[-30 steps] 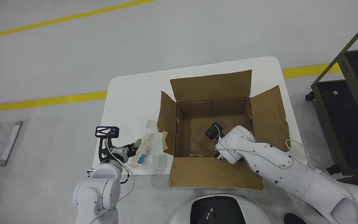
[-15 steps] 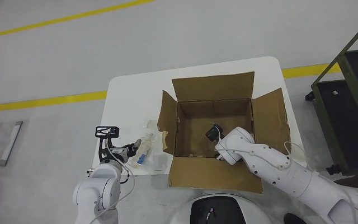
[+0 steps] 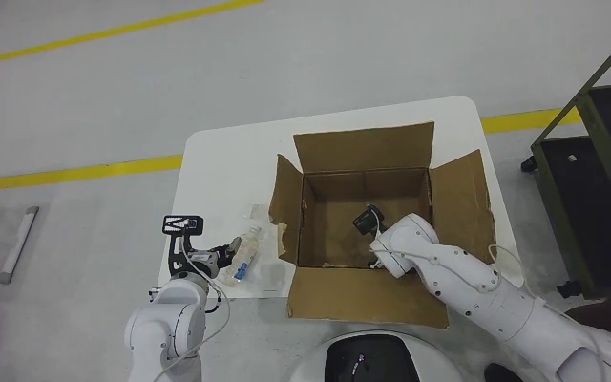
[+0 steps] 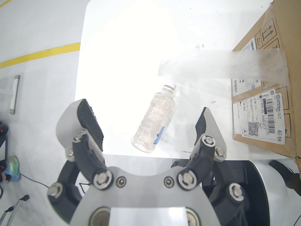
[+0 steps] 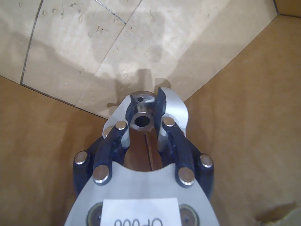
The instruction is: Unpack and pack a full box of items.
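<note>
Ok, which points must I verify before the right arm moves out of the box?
1. Right gripper shut on the metal part: ok.
2. Metal part held square, not slipping: cannot tell.
3. Box flaps folded outward, opening free above the gripper: ok.
4. Left gripper open and outside the box: ok.
5. Bottle lying on the table beside the box, not gripped: ok.
6. More items inside the box: cannot tell, the arm covers part of the floor.

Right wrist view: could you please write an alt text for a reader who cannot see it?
The right gripper is shut on a small metal fitting with a hollow centre, inside the cardboard box. Its pale floor lies beyond, with brown walls on both sides.
</note>
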{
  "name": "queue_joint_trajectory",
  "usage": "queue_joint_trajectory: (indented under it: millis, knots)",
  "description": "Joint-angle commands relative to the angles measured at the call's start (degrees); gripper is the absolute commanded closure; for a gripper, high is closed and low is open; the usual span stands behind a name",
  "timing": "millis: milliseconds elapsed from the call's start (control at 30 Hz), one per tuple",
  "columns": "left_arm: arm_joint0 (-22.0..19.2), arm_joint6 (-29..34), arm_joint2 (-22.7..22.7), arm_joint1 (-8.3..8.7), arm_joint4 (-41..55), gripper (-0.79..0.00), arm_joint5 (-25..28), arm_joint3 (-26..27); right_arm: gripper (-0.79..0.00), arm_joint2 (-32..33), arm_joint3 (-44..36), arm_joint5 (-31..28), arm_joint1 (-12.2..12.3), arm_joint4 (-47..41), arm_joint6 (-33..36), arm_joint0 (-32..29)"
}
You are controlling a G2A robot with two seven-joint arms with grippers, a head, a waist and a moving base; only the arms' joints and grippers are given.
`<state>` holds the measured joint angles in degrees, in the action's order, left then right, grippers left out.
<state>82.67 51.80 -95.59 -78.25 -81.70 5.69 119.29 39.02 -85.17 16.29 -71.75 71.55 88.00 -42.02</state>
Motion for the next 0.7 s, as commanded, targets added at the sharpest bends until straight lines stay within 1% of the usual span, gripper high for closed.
queue_joint_trajectory:
  millis: [0,133,333,367,400,467,500,533,567,633,667]
  knots:
    - [0.0,0.0,0.0,0.0,0.0,-0.785,0.0,0.0,0.0,1.2,-0.5,0.0,-0.2,0.6,0.0,-0.5]
    - [0.0,0.0,0.0,0.0,0.0,-0.785,0.0,0.0,0.0,3.3,-1.3,0.0,-0.7,1.4,0.0,-1.5]
    - [0.0,0.0,0.0,0.0,0.0,-0.785,0.0,0.0,0.0,3.8,-2.5,0.0,-1.6,2.0,0.0,-2.2]
    - [0.0,0.0,0.0,0.0,0.0,-0.785,0.0,0.0,-0.092,3.5,-3.0,0.0,-1.6,2.3,0.0,-2.4]
    - [0.0,0.0,0.0,0.0,0.0,-0.785,0.0,0.0,-0.129,3.2,-3.8,0.0,-1.7,2.8,0.0,-2.6]
    - [0.0,0.0,0.0,0.0,0.0,-0.785,0.0,0.0,-0.148,3.0,-4.5,-0.1,-1.5,3.1,0.0,-3.1]
    - [0.0,0.0,0.0,0.0,0.0,-0.785,0.0,0.0,-0.197,2.8,-4.7,-0.4,-1.4,3.3,0.0,-3.2]
    - [0.0,0.0,0.0,0.0,0.0,-0.785,0.0,0.0,-0.268,2.6,-4.8,-0.7,-1.3,3.3,0.0,-3.2]
    - [0.0,0.0,0.0,0.0,0.0,-0.785,0.0,0.0,-0.302,2.4,-5.1,-1.0,-1.2,3.5,0.0,-3.2]
    - [0.0,0.0,0.0,0.0,0.0,-0.785,0.0,0.0,-0.329,2.0,-5.2,-1.6,-0.9,3.6,0.0,-3.2]
    - [0.0,0.0,0.0,0.0,0.0,-0.785,0.0,0.0,-0.357,1.7,-5.1,-2.1,-0.8,3.6,0.0,-3.2]
